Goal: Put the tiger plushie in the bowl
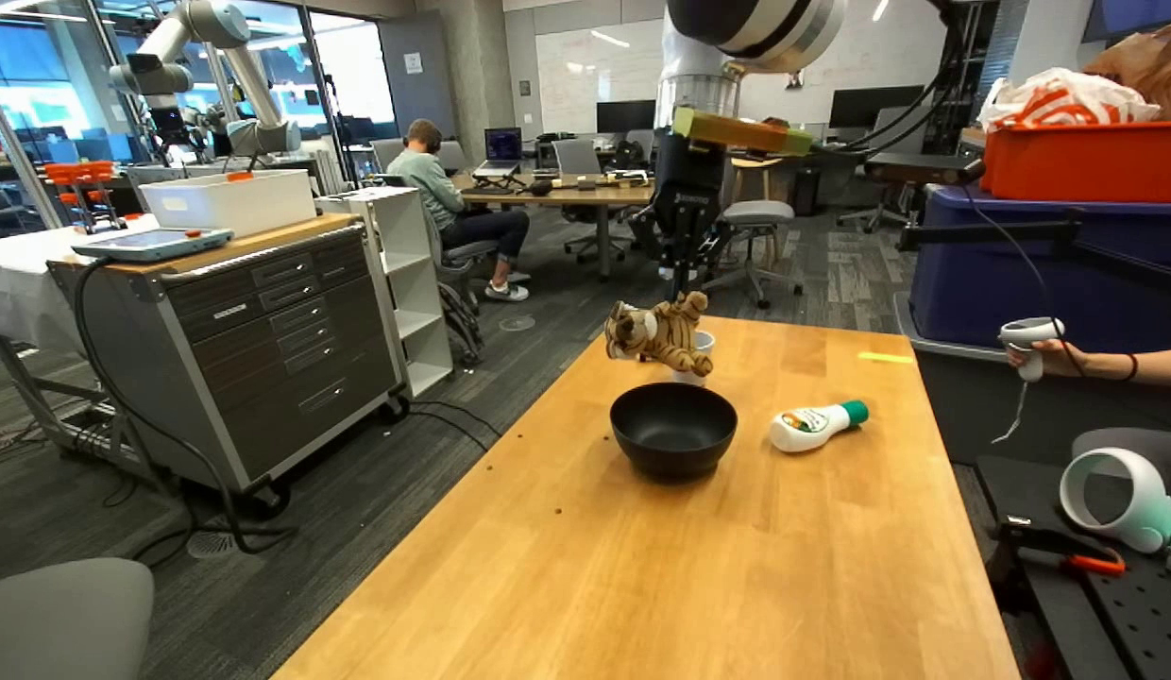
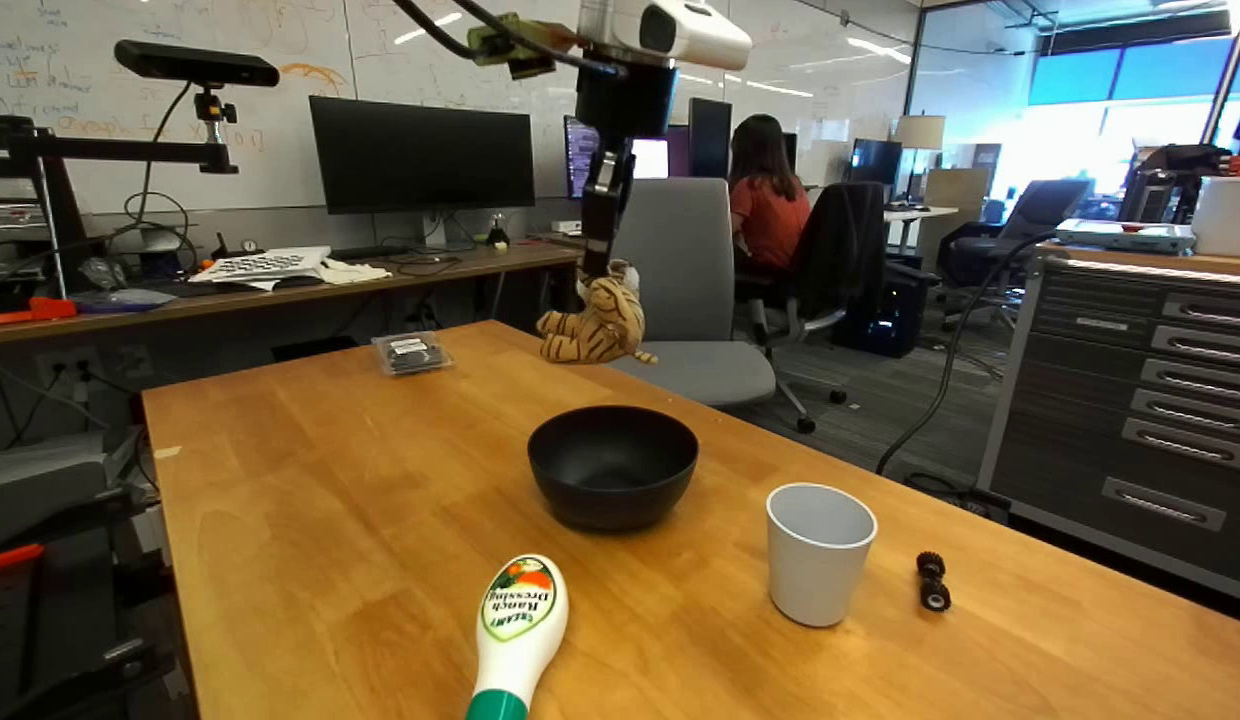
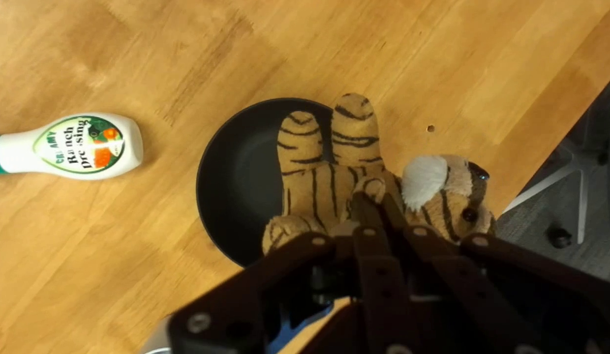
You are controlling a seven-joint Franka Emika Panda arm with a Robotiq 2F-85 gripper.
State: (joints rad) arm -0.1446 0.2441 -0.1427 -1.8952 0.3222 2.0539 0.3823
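Note:
The tiger plushie, tan with dark stripes, shows in both exterior views (image 1: 678, 331) (image 2: 600, 325) and in the wrist view (image 3: 324, 189). My gripper (image 1: 681, 281) is shut on it and holds it in the air, above table height. Its fingers also show in an exterior view (image 2: 597, 262) and pinch the plushie's fabric in the wrist view (image 3: 374, 196). The round black bowl (image 1: 673, 463) stands upright on the table, lower than the plushie; it also shows in an exterior view (image 2: 613, 497). In the wrist view the plushie overlaps the right part of the bowl (image 3: 236, 182), with its head beyond the rim.
A white ranch dressing bottle with green cap (image 1: 815, 427) lies beside the bowl. A white-grey cup (image 2: 820, 560) stands on the table, near a small black wheeled part (image 2: 932, 582). A clear package (image 2: 412, 353) lies near the table's far edge. Table edge (image 3: 561, 125) shows beyond the plushie's head.

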